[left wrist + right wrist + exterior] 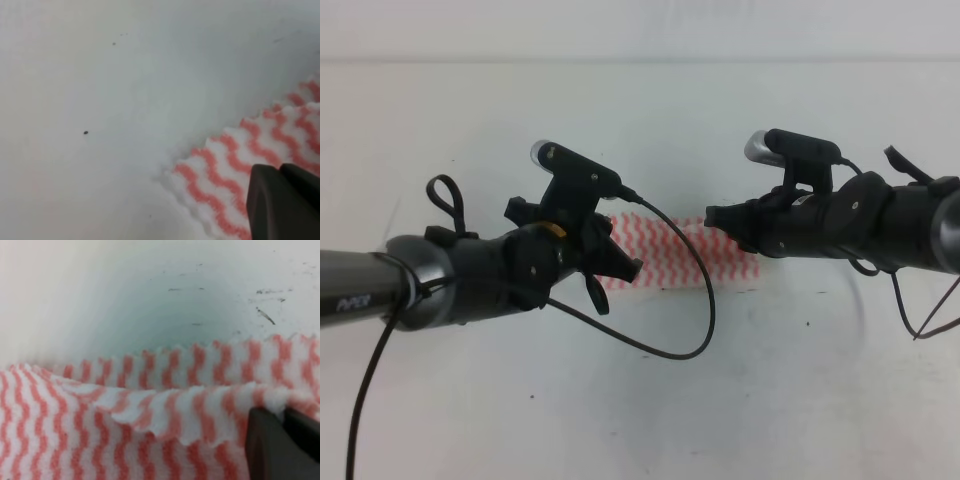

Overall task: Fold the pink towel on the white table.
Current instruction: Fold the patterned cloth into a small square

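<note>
The pink towel lies as a narrow, doubled strip on the white table, between my two grippers. My left gripper sits over the strip's left end. In the left wrist view its dark fingers are pressed together over the towel's corner. My right gripper is at the strip's right end. In the right wrist view its fingers are closed at the raised edge of the towel's upper layer, with a lower layer showing behind it.
A black cable loops from the left wrist across the table in front of the towel. Another thin cable hangs from the right arm. Small dark specks and scuffs mark the table.
</note>
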